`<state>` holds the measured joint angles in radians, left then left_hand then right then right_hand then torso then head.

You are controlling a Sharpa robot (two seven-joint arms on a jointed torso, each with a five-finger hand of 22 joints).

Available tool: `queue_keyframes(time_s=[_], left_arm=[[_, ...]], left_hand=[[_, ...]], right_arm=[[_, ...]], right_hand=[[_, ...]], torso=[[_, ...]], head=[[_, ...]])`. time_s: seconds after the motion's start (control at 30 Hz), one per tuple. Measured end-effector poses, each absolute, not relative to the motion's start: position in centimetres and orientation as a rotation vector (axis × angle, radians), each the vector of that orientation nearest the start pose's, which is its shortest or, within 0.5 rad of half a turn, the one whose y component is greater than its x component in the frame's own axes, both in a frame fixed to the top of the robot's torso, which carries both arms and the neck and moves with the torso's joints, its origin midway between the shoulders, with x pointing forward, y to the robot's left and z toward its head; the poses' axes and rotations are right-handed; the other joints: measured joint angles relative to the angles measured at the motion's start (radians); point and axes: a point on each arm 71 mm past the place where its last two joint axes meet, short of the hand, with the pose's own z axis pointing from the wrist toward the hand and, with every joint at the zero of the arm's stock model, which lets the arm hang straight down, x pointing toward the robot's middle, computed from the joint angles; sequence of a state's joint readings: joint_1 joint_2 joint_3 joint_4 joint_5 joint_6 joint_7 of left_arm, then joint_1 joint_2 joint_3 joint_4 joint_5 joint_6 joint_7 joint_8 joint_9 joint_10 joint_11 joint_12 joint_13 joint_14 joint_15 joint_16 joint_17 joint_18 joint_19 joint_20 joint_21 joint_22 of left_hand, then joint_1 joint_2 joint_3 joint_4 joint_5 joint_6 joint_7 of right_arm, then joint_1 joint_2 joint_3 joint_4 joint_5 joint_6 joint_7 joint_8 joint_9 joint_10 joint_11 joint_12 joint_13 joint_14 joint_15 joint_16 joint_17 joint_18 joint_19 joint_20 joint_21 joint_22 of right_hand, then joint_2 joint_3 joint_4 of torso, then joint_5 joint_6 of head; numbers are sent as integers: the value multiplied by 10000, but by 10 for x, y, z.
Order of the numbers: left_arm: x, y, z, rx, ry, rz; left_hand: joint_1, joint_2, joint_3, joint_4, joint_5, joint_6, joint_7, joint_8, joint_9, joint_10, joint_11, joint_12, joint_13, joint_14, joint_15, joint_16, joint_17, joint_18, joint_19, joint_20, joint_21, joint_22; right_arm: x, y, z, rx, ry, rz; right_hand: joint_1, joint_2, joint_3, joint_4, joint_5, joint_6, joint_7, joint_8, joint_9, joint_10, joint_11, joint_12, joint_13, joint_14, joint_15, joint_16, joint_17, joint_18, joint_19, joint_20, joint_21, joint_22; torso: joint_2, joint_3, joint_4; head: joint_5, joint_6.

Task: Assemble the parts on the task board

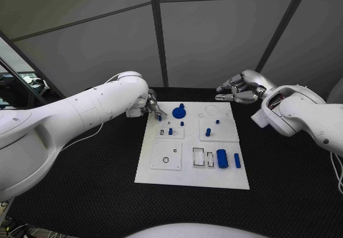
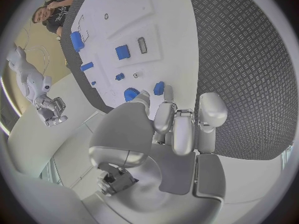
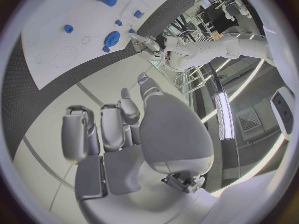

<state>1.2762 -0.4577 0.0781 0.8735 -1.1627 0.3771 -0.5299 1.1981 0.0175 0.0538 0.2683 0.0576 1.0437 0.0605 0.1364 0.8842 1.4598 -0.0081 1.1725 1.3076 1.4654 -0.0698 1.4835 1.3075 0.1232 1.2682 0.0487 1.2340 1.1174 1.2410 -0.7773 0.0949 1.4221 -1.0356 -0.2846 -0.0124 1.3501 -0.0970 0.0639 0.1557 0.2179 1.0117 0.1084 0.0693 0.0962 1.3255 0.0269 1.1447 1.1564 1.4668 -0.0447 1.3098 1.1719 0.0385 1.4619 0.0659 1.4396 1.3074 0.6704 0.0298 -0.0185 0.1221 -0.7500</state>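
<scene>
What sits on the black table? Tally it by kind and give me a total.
white task board: 1
blue gear-like disc: 1
blue cylinders, lying flat: 2
small blue pegs: 5
Total: 9

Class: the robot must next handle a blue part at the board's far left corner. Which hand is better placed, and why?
Left. The left hand already sits at the task board's far left corner, fingertips beside a small blue part. The right hand hovers beyond the far right corner.
</scene>
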Motion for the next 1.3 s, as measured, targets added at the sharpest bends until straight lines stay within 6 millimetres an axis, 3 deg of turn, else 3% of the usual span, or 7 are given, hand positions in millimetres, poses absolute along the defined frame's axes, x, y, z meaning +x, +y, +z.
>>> queue_keyframes(time_s=[0.23, 0.5, 0.6, 0.7, 0.87, 1.13, 1.3], left_arm=[[591, 212, -194, -2666, 23344, -1902], [591, 210, -194, -2614, 23382, -2088], [591, 210, -194, -2634, 23379, -2128], [591, 211, -193, -2662, 23356, -2159], [589, 214, -193, -2689, 23290, -2246], [580, 219, -188, -2704, 23288, -2717], [570, 221, -184, -2753, 23243, -3167]], left_hand=[[517, 313, 171, -360, 78, 124, -53, 124, 9, -18, 18, -4, 4, 0, 0, 0, 0, 1, 0, 0, 0, 40], [1302, 679, 545, -1205, 116, 121, -127, 274, 222, -69, -75, -39, 36, -4, 5, 0, 0, 1, 38, -39, 0, 39], [1475, 719, 813, -1610, 1068, -10, -105, 280, 266, -69, -75, -42, 34, 10, -5, 0, 0, 0, 38, -39, 0, 70], [1500, 694, 886, -1683, 1904, -43, -101, 426, 465, -69, -74, -70, 15, 26, 10, 37, 0, 1, 38, -38, -39, 115], [1497, 697, 886, -1683, 2246, -76, -68, 630, 746, -70, -74, -72, -1, 28, 12, 37, 0, 1, 38, -38, -39, 170], [1378, 816, 887, -1684, 2286, -131, -86, 747, 949, -72, -72, -89, 7, 38, 23, 40, 0, 0, 38, -38, -39, 206], [1279, 915, 887, -1684, 2486, -133, -84, 836, 1107, -71, -72, -39, 0, 1, -2, 77, 0, 1, 75, -75, -39, 280]], right_arm=[[526, -199, -123, 2297, 15992, 9322], [526, -200, -123, 2300, 15996, 9315], [526, -200, -123, 2302, 15997, 9310], [527, -200, -124, 2308, 15997, 9302], [527, -201, -124, 2313, 15997, 9292], [527, -202, -124, 2333, 15999, 9254], [528, -204, -124, 2352, 16001, 9219]], right_hand=[[0, 0, 0, 0, 0, 0, 0, 0, -1, 0, 0, 0, 1, 0, 0, 0, 0, 0, 0, 0, 0, 0], [-30, 30, 0, 0, 0, 0, 0, 0, -2, 0, 0, 0, 1, 0, 0, 0, 0, 0, 0, 0, 0, 0], [-41, 42, 0, 0, 0, 0, 0, 0, -2, 0, 0, 0, 1, 0, 0, 0, 0, -1, 0, 0, 0, 0], [-41, 41, 0, 0, 0, 0, 0, 1, -2, 0, 0, 0, 2, 0, 0, 0, 1, 0, 0, 0, 0, 0], [-41, 41, 0, 0, 0, 0, 0, 0, -3, 0, 0, 0, 2, 0, 0, 0, 0, -1, 0, 0, 0, -1], [-41, 41, 0, 0, 0, 0, 0, 1, 4, 0, 0, 0, 2, 0, 0, 0, 1, 0, 0, 0, 0, 0], [-41, 41, 0, 0, 0, 0, 0, 0, 6, 0, 0, 0, 3, 0, 0, 0, 1, 0, 0, 0, 0, -1]], torso=[[-9, 3, 3], [-12, 4, 4], [-12, 4, 4], [-12, 2, 4], [-11, 0, 6], [-17, 1, 20], [-46, 4, 48]], head=[[1, -12], [-16, -26], [-17, -26], [-17, -33], [-17, -39], [-17, -58], [-20, -81]])
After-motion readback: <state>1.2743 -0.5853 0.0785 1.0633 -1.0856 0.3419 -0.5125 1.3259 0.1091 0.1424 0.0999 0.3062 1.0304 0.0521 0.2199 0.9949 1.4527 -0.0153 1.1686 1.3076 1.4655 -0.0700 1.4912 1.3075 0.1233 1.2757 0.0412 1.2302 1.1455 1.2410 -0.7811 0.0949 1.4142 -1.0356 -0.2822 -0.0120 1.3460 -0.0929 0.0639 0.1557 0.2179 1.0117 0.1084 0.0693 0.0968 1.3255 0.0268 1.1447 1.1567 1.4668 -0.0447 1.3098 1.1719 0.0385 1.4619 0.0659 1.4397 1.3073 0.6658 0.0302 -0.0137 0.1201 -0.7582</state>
